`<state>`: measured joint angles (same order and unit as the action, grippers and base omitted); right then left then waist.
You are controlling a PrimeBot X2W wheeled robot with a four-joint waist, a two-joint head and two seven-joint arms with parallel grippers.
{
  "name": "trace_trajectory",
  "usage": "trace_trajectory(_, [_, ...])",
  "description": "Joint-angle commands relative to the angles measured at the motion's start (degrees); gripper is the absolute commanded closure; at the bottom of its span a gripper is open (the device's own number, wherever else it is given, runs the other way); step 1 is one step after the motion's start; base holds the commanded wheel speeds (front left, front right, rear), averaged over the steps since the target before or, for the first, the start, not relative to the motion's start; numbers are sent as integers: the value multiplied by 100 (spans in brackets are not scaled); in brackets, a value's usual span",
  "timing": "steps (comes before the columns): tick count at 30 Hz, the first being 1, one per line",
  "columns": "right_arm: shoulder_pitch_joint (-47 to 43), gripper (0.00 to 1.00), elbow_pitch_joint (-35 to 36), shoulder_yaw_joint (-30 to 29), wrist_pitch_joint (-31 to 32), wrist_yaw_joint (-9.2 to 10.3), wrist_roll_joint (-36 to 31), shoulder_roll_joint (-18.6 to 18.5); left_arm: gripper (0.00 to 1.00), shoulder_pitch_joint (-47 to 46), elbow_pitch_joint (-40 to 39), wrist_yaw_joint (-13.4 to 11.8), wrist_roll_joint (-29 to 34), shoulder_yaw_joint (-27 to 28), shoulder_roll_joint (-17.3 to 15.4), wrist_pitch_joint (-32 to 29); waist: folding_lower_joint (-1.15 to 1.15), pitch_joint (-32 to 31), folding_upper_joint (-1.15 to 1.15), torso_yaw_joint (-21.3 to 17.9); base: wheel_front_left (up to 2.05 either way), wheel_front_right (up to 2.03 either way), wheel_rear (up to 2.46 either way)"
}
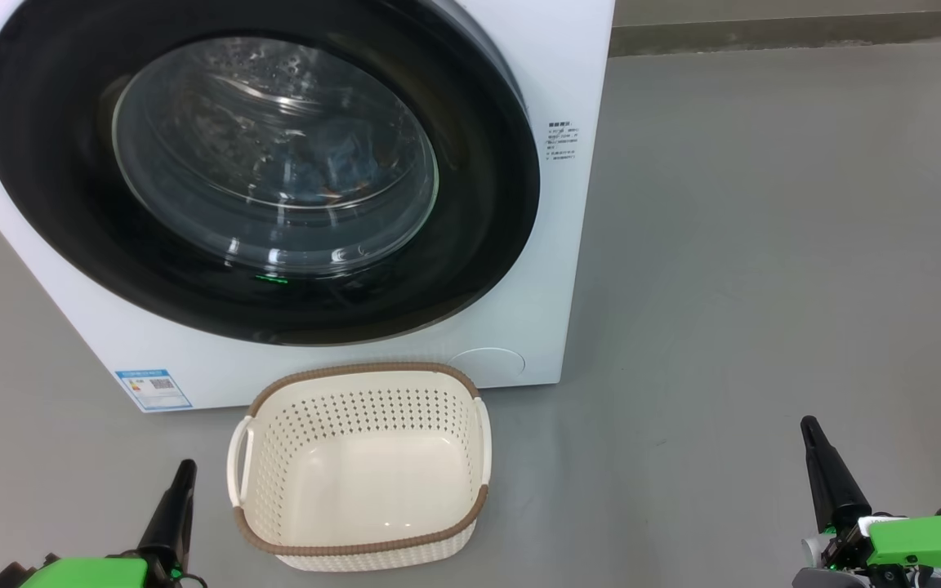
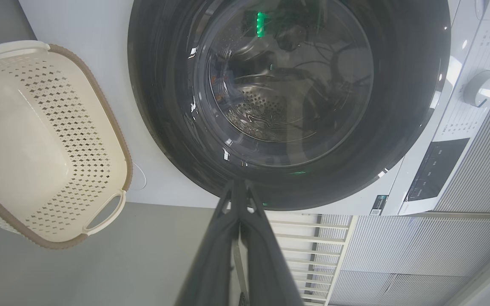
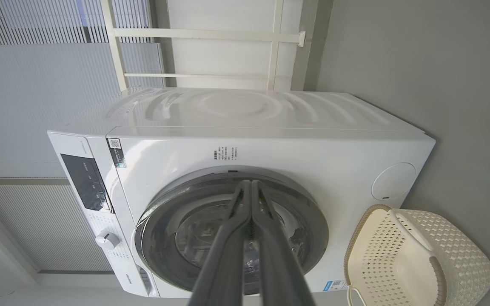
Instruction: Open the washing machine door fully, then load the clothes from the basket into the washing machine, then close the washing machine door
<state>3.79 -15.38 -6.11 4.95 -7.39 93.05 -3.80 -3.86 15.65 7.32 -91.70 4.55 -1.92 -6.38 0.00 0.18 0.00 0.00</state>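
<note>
**A:** Head view: the washing machine door [image 1: 266,163] fills the upper left of the frame, and it looks pressed flat against the white front of the washing machine [image 1: 556,269]. No gap shows anywhere round that black rim.

**B:** The basket [image 1: 364,369] sits on the grey floor [image 1: 764,245] at lower centre, just in front of the machine, with nothing but its bare bottom showing. Where are the clothes?

**A:** Behind the glass bowl, I'd say. There's a bluish shape [image 1: 340,159] with a touch of orange in the drum, though the reflections blur it.

**B:** Grippers?

**A:** The left gripper [image 1: 186,469] is at lower left and the right gripper [image 1: 809,429] at lower right. On both, the dark fingers are pressed together and carry nothing. Both are well apart from the door and the basket.

**B:** So the job looks finished. If that door needed handling, how would it go?

**A:** It's stiff and hinged, probably weighty with all that glass, and the glossy rim should be slick. I'd go for the rim's right edge, beside the small printed notice [image 1: 562,140]. I can't make out a handle there.

**B:** And the rest?

**A:** The fabric would be soft, light and limp, so pinch a bunched fold. The basket is light plastic, likely to skid if nudged, and is best taken by a side handle.
</note>
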Motion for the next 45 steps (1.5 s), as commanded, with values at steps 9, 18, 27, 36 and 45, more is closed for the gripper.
trace_trajectory(9, [227,100,143,96,44,-10,25,-8,100,-233,-161,17,-45,199,-96,-12,0,0,0,0,0,0,0])
trace_trajectory(18, [228,100,142,81,56,-10,12,3,100,-233,-161,17,-46,198,-96,-12,0,0,0,0,0,0,0])
trace_trajectory(27, [230,100,141,66,68,-10,0,13,100,-233,-161,17,-46,198,-96,-12,0,0,0,0,0,0,0])
trace_trajectory(36, [231,100,140,54,78,-10,-10,22,100,-233,-161,17,-46,198,-96,-12,0,0,0,0,0,0,0])
trace_trajectory(45, [232,100,140,42,87,-10,-20,30,100,-233,-161,17,-46,197,-96,-12,0,0,0,0,0,0,0])
